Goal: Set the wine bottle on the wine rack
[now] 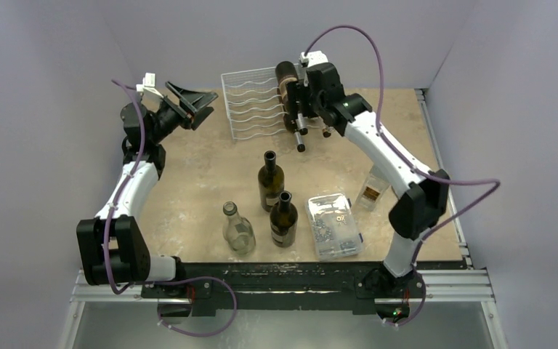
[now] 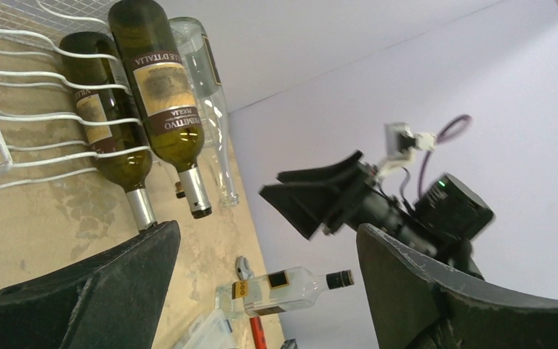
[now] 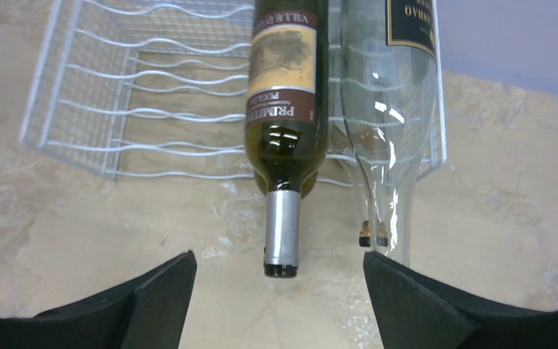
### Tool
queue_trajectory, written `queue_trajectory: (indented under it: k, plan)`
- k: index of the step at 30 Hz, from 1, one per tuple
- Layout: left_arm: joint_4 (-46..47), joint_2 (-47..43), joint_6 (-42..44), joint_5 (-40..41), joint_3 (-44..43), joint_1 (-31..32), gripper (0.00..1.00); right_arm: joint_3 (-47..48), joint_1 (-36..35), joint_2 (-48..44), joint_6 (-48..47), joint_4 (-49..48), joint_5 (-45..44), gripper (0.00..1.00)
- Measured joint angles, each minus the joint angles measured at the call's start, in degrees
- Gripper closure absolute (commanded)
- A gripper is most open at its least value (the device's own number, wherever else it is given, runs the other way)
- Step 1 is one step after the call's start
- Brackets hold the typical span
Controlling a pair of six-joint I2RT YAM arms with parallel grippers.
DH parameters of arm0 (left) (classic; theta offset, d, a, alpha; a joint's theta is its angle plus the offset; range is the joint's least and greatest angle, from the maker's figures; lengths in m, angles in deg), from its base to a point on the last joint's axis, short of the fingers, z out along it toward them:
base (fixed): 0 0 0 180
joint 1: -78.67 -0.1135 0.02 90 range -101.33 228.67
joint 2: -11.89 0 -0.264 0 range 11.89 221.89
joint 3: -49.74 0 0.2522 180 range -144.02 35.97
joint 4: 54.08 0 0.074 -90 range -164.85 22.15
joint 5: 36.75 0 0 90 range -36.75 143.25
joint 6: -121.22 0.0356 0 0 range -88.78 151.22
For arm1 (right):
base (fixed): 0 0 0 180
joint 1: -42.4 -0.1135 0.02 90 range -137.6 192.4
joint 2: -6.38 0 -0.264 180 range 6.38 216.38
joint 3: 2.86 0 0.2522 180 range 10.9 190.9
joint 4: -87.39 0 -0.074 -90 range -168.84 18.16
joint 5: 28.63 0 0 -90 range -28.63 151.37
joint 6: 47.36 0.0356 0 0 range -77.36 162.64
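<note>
Wine bottle (image 3: 288, 87): dark glass, lying on the wine rack (image 3: 87, 80) beside a clear bottle (image 3: 389, 109).
Handling: likely heavy, rigid, slick and breakable; best held around the body.
Right gripper (image 3: 277, 265): fingers spread, empty.
Left gripper (image 2: 265, 236): fingers spread, empty.

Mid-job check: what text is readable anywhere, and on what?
"PRIMITIVO": brown label of the dark bottle lying on the wine rack.
"VILLE D'ITALIA": same label.
Black label on the clear bottle: cut off, unreadable.
Sticker on the plastic box: too small.
</note>
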Motion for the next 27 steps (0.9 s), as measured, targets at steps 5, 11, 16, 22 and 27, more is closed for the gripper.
queue_trajectory:
  k: [5,11,16,22,27]
  plan:
    - [-1.25,0.00,0.96,-0.15,-0.70,0.00,0.09,-13.73,-3.08,-14.01,-4.07,-3.80,3.50,0.07]
    - [-2.43,0.04,1.53,-0.20,-0.79,0.07,0.09,-21.53,-5.73,-23.91,-4.85,-5.46,10.84,0.05]
    - [-2.89,0.31,2.01,-0.46,-0.79,0.66,0.09,-22.08,-11.47,-28.94,-4.50,-5.33,12.11,0.05]
    - [-4.83,0.33,3.63,-0.72,-1.55,1.38,0.09,-22.03,-21.38,-30.12,-2.58,-5.01,10.97,0.08]
    - [-5.64,0.35,4.24,-0.74,-1.88,2.34,0.09,-22.43,-24.70,-29.20,-1.14,-4.57,5.44,0.12]
